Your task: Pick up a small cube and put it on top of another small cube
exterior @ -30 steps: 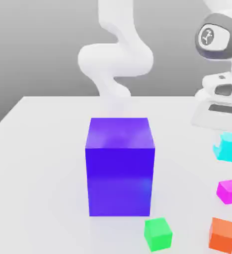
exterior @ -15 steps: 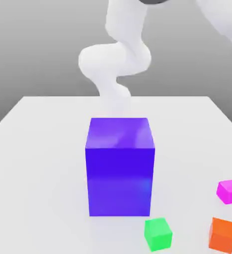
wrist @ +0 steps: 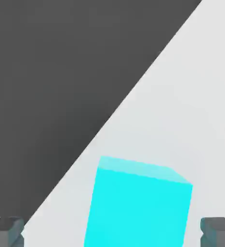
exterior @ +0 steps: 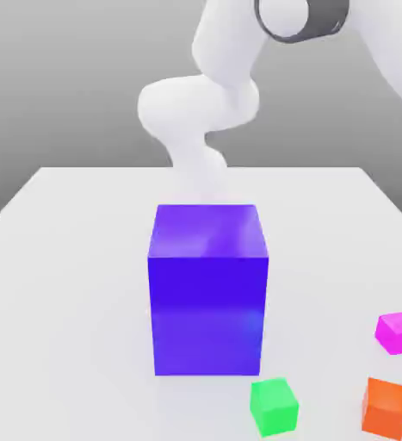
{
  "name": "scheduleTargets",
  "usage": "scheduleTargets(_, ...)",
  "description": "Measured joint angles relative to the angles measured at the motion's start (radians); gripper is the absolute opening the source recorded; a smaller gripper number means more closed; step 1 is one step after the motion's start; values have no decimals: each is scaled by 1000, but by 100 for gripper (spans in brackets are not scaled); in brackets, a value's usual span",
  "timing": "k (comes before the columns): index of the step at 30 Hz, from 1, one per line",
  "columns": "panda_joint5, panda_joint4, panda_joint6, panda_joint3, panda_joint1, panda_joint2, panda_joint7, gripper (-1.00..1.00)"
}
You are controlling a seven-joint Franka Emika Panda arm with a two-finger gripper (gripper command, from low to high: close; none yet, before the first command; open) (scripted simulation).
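- White desk point(exterior: 75, 258): carries a large blue block point(exterior: 208, 288) at its centre
- Along the near edge toward the exterior view's right corner: green cube point(exterior: 274, 406), orange cube point(exterior: 386, 406), magenta cube point(exterior: 398, 332), each apart from the others
- Cyan cube point(wrist: 138, 205): seen from the hand, sitting between the fingertips of the gripper point(wrist: 112, 231) close to a desk edge
- Jaws spread wide, clear of both cube sides, gripping nothing
- Step judged: pick not yet secured; next, close squarely on the cyan cube, lift, carry to another small cube
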Motion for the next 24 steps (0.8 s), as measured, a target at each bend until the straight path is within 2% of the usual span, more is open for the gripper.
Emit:
scheduleTargets(12,153,-424,214,-25,-219,-286,96,100)
scheduleTargets(14,111,-439,260,-69,-203,-259,142,100)
scheduleTargets(17,16,-419,333,-185,-112,-169,217,100)
scheduleTargets(18,-14,-410,357,-222,-82,-138,241,-100)
scheduleTargets(24,-31,-406,370,-240,-68,-123,255,-100)
